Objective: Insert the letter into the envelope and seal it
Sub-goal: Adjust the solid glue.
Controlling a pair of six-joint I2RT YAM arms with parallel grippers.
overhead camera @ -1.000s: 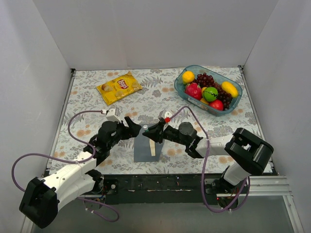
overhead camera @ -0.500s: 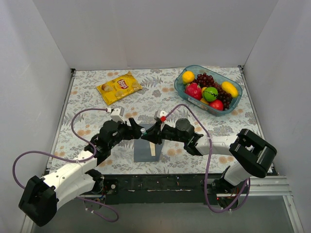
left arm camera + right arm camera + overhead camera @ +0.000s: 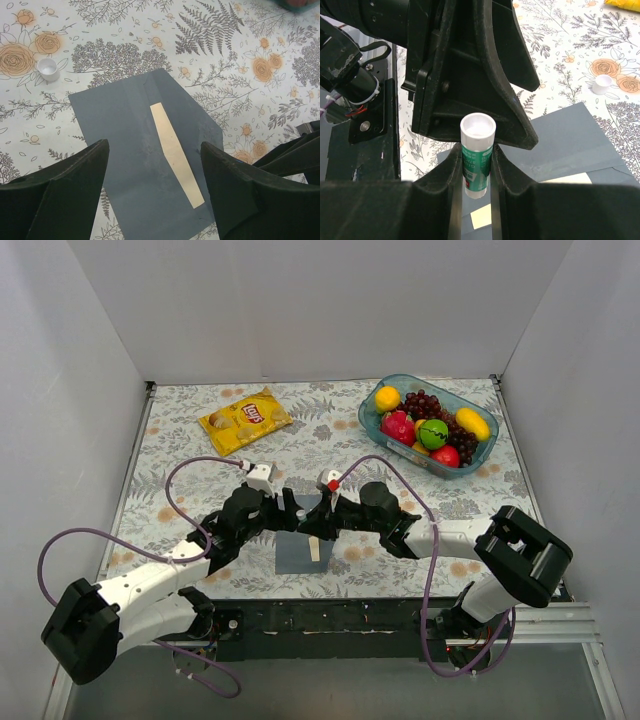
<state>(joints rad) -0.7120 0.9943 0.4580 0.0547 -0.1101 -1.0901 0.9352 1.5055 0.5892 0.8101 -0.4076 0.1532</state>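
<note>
The grey-blue envelope (image 3: 125, 150) lies flat on the flowered cloth, flap open to the right. A narrow cream strip of the letter (image 3: 175, 150) shows in its opening. My left gripper (image 3: 155, 192) hovers open over the envelope with nothing between its fingers. My right gripper (image 3: 476, 162) is shut on an uncapped green-and-white glue stick (image 3: 477, 150), held upright above the envelope (image 3: 570, 140). In the top view both grippers, left (image 3: 296, 514) and right (image 3: 314, 522), meet almost nose to nose over the envelope's (image 3: 292, 555) far edge.
The glue stick's white cap (image 3: 48, 69) stands on the cloth just beyond the envelope's corner. A yellow crisp bag (image 3: 245, 420) lies at the back left. A clear bowl (image 3: 385, 426) of fruit sits at the back right. White walls enclose the table.
My left arm has shifted slightly right, with its open gripper over the envelope. My right gripper with the glue stick has come down slightly.
</note>
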